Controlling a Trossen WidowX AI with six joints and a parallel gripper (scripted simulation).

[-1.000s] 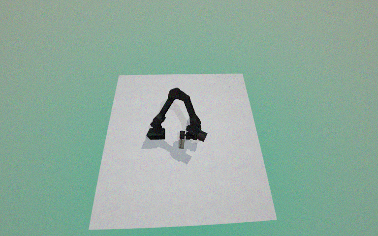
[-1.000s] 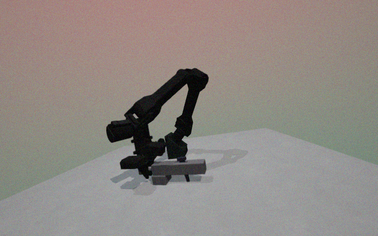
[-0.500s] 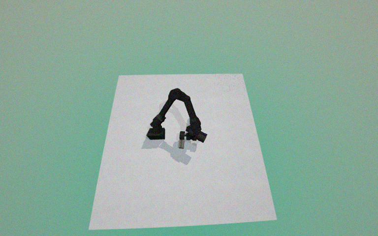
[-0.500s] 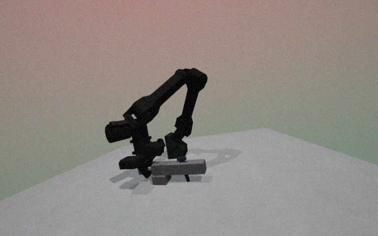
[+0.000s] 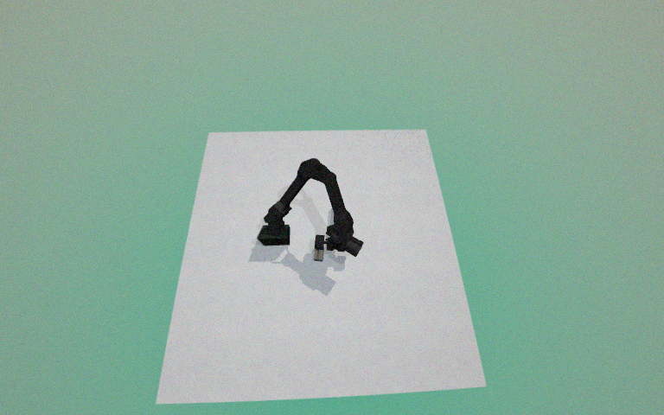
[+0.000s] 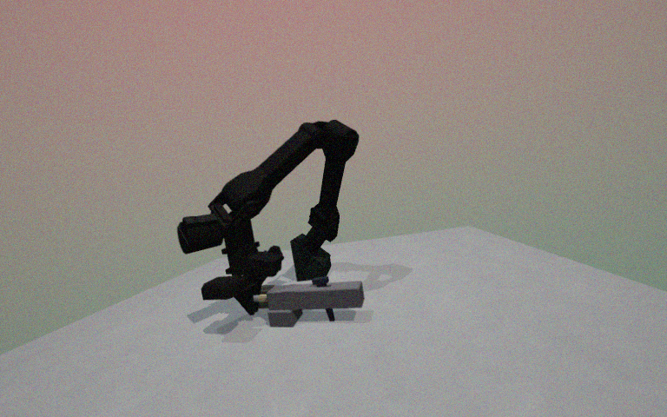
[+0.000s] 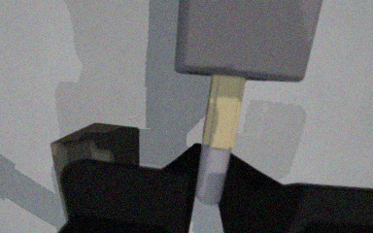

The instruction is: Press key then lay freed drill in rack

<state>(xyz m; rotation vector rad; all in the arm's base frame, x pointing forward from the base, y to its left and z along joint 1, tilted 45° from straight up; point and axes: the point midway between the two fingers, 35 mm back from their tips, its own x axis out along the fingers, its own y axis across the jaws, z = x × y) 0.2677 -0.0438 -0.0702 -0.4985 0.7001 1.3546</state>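
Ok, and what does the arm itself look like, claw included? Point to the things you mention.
The arm (image 5: pixel 337 195) (image 6: pixel 287 152) is near-black all over, with slim straight links between bulkier angular joints and a boxy base. Its claw (image 6: pixel 253 307) (image 7: pixel 206 149) has two dark, wedge-shaped fingers that taper to the tips. I can make out no cables or markings in this dim light.

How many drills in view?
1: the drill, its light shank between the end effector's fingers, yellow part entering the grey block. Others could be hidden.
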